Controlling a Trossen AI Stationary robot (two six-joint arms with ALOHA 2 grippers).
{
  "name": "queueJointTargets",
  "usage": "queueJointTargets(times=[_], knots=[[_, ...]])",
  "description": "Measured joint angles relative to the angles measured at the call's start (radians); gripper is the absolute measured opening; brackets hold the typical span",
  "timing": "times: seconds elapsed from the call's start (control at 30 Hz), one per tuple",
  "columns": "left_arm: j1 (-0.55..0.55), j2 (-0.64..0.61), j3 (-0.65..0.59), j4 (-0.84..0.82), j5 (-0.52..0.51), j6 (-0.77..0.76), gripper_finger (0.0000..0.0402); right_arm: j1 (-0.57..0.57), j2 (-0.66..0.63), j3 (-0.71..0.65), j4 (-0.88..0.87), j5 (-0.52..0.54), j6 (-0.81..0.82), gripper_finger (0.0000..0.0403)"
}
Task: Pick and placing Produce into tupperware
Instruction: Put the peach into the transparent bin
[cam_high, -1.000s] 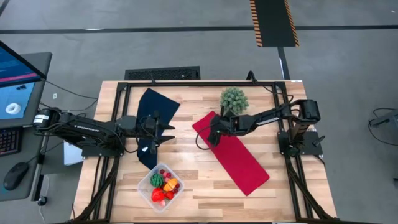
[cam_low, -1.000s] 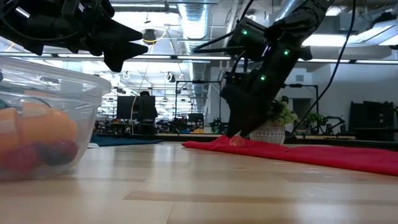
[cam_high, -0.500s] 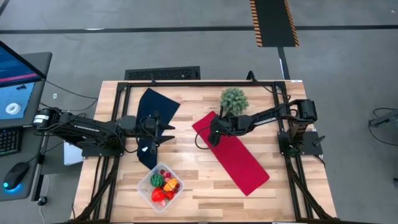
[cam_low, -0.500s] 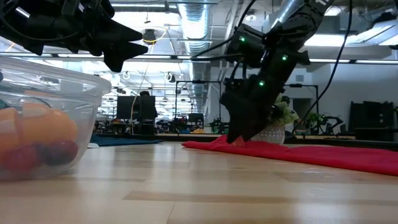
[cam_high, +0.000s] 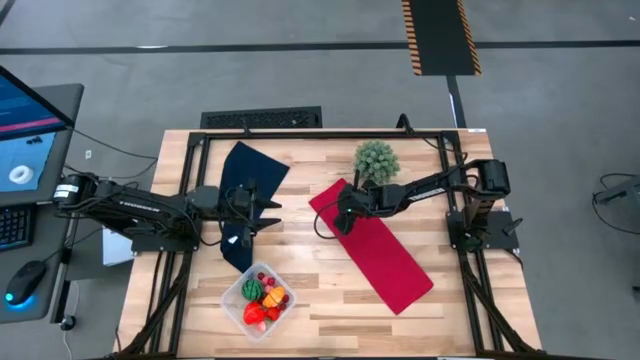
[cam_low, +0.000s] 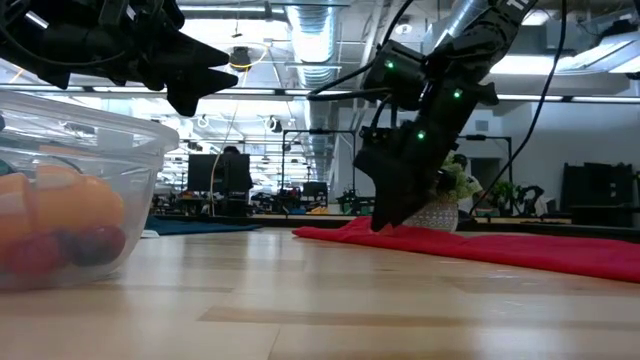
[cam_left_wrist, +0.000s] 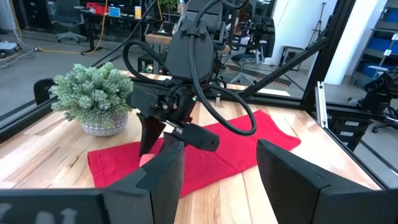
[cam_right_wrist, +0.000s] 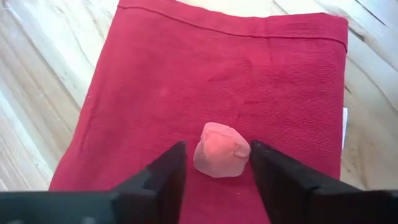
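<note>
On the red cloth (cam_right_wrist: 205, 74), our right claw (cam_right_wrist: 214, 168) brackets a pink produce piece (cam_right_wrist: 221, 149), fingers just beside it, grip uncertain. Our left claw (cam_left_wrist: 214, 168) hovers half-open, empty, near the tupperware (cam_high: 258, 301) holding other produce (cam_high: 264, 295) on the surface (cam_high: 330, 290).

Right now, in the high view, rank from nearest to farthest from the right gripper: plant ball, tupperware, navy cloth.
From the right gripper:
1. Plant ball, just beyond it toward the table's far edge.
2. Navy cloth, across on the left arm's side.
3. Tupperware, near the front edge.
</note>
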Motion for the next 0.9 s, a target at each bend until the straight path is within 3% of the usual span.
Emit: queueJointTargets(times=[0.2, 0.3, 0.57, 0.9], knots=[[0.000, 0.000, 0.000, 0.000, 0.000, 0.000, 0.0192, 0.000, 0.000, 0.000, 0.003, 0.001, -0.027, 0.0110], [0.000, 0.000, 0.000, 0.002, 0.000, 0.000, 0.0192, 0.001, 0.000, 0.000, 0.028, 0.004, -0.061, 0.0084], [0.000, 0.000, 0.000, 0.007, 0.000, 0.000, 0.0192, 0.047, -0.010, 0.026, 0.069, 0.003, -0.109, 0.0100], [0.000, -0.035, 0.000, 0.002, 0.000, 0.008, 0.0192, 0.240, -0.010, 0.141, 0.141, 0.000, -0.208, 0.0094]])
